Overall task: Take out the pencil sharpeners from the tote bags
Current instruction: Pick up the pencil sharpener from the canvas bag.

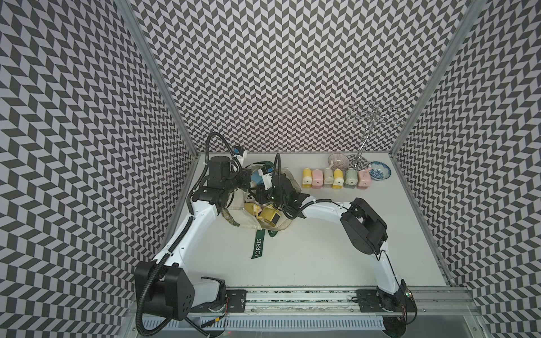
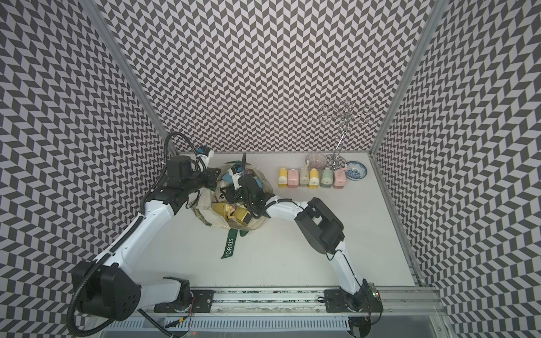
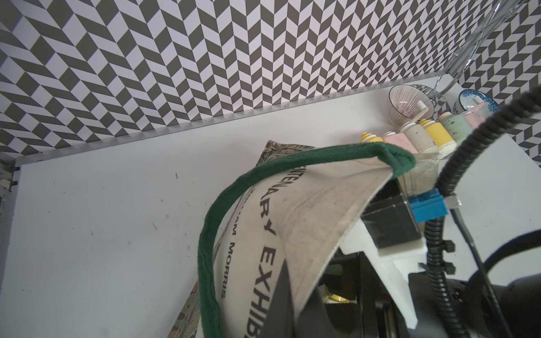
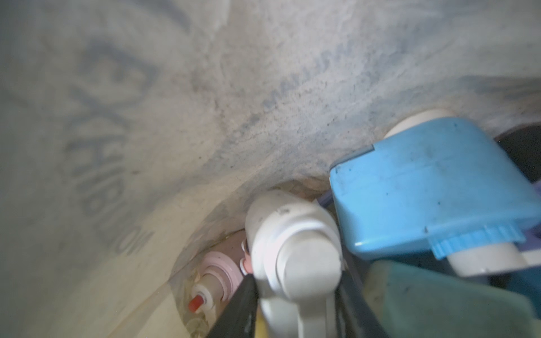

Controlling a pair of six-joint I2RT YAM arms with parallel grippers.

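The cream tote bag (image 1: 244,224) (image 2: 218,224) lies at the back left of the table with its mouth facing up, and yellow pencil sharpeners (image 1: 270,216) show in it. My left gripper (image 3: 294,292) is shut on the bag's cloth rim and holds it up. Inside the bag, my right gripper (image 4: 295,278) has its fingers pressed against both sides of a sharpener's white crank end (image 4: 295,248). A blue sharpener (image 4: 424,190) and a pink one (image 4: 219,263) lie beside it. Several more sharpeners (image 1: 333,178) (image 2: 311,178) stand in a row on the table at the back.
Two small patterned bowls (image 1: 338,161) (image 1: 379,170) and a tall wire stand (image 1: 366,131) sit behind the row at the back right. The bag's green strap (image 1: 258,243) trails toward the front. Chevron-patterned walls close in three sides.
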